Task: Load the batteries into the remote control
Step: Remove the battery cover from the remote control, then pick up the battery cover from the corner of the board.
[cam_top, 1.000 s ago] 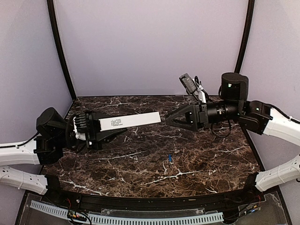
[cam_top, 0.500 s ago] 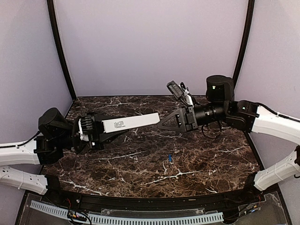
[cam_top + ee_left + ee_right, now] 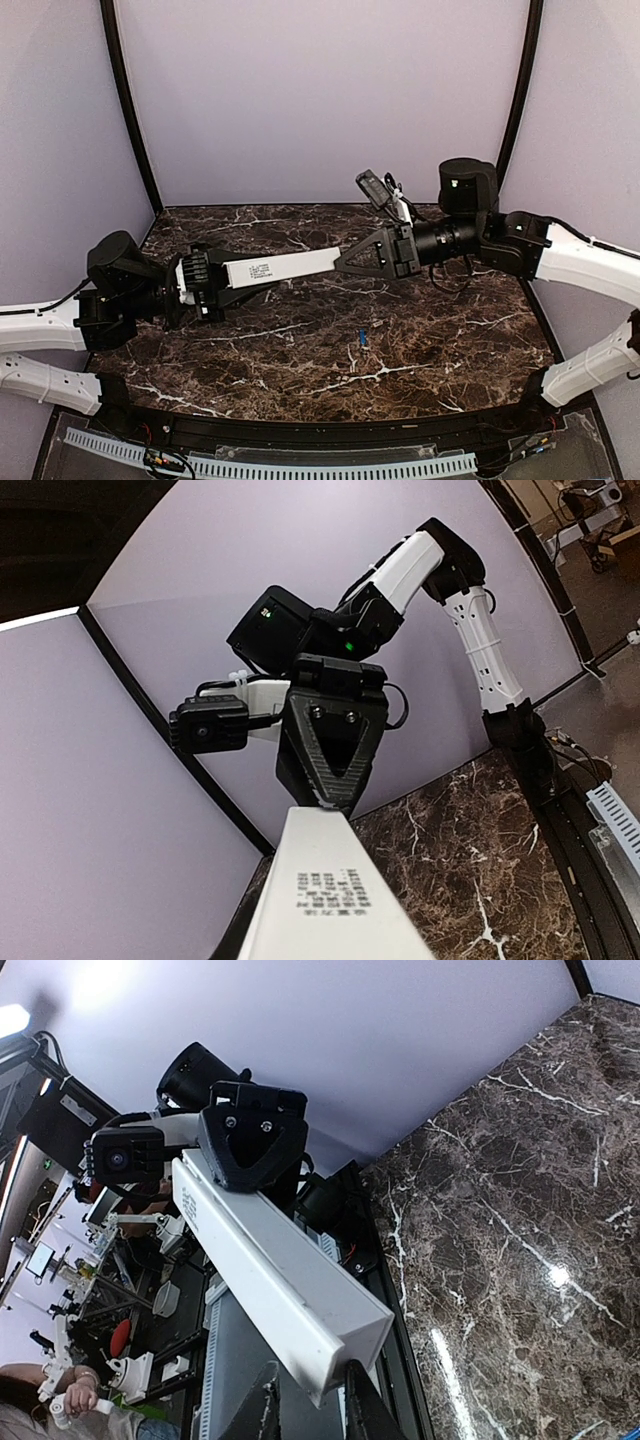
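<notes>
Remote control (image 3: 275,268) horizontal between left hand (image 3: 243,281), right hand (image 3: 342,263).

Soft even light, glare spots on the marble table (image 3: 555,1275), wrist views warped at edges

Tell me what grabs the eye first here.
A white remote hangs in mid-air, left pincer gripping one end, right pincer at the other, not yet gripping it. One tiny blue battery lies on the table below, near front centre.

The remote (image 3: 325,905) extends up from the bottom edge. The right gripper (image 3: 329,802) meets its far end, above the table (image 3: 480,865).
</notes>
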Controlling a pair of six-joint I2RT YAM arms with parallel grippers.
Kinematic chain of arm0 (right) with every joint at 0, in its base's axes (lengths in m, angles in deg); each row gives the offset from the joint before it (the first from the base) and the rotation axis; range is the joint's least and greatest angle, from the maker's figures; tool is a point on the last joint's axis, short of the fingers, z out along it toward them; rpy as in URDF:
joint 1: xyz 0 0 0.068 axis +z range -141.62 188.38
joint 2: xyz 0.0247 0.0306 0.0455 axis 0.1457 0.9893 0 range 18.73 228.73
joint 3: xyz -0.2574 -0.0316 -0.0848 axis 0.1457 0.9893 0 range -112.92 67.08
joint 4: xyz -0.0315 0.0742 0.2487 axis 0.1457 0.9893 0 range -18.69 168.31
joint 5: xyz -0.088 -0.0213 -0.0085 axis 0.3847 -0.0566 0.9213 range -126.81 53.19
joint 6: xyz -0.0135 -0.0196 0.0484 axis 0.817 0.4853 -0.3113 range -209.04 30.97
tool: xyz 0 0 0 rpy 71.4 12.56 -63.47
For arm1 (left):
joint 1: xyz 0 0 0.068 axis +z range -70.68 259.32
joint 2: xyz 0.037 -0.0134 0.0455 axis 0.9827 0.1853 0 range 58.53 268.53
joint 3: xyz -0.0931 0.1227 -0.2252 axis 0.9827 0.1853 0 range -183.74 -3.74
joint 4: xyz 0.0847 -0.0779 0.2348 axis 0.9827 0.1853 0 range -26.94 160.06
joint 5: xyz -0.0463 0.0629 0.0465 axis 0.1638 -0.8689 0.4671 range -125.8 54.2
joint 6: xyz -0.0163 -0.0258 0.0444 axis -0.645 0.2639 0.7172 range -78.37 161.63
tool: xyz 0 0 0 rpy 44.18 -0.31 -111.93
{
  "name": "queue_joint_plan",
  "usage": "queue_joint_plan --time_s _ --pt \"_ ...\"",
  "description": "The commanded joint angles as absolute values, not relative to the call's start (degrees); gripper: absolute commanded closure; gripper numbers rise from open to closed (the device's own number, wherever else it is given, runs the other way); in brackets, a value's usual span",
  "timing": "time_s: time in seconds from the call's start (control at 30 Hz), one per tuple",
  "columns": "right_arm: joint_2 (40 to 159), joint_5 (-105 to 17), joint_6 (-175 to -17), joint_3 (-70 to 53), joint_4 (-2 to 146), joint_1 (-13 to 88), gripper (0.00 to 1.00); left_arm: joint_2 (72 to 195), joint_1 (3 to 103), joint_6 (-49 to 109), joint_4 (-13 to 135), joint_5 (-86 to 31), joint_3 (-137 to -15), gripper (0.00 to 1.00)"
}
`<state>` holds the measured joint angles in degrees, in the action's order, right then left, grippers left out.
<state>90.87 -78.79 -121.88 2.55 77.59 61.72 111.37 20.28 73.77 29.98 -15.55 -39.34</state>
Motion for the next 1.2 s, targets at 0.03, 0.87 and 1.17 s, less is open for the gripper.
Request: queue_joint_plan --time_s 0.03,0.87,1.17 --pt "92.00 -78.71 -119.27 0.61 77.80 61.61 0.82 112.31 20.17 74.62 32.97 -19.35 -40.93 1.00" --pt "109.07 -68.92 -109.19 -4.69 86.61 51.49 0.84 130.85 31.18 69.14 32.81 -42.11 -47.38 1.00" --pt "105.20 -64.03 -80.52 3.44 92.46 69.47 0.53 125.27 32.12 63.43 35.58 -48.08 -44.37 1.00"
